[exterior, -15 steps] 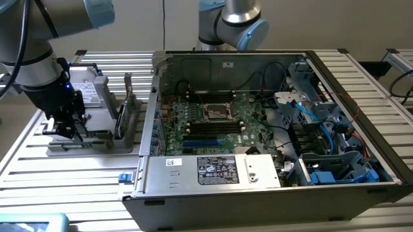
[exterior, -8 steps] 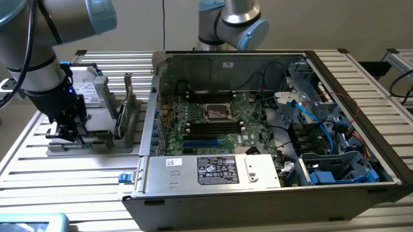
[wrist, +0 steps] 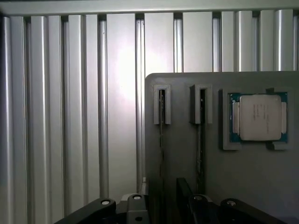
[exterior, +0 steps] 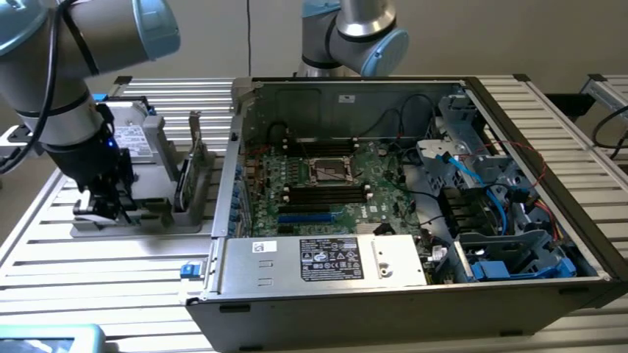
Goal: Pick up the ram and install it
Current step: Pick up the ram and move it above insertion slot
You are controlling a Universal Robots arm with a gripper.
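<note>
Sitting near edge-on ram, processor chip

At upper left of the frame, a grey arm with blue caps, pointing down. Below it, the dark pincer, low over the left end of a grey holder; touching or just above, cannot tell which. In the holder, a tall thin card standing on edge. Under all, a worktop of silver slats. In centre and right, an open computer case with a green motherboard, a square socket between black slots, and blue cables at right. At lower centre, a silver box with a black label. At top centre, a second arm.
</note>
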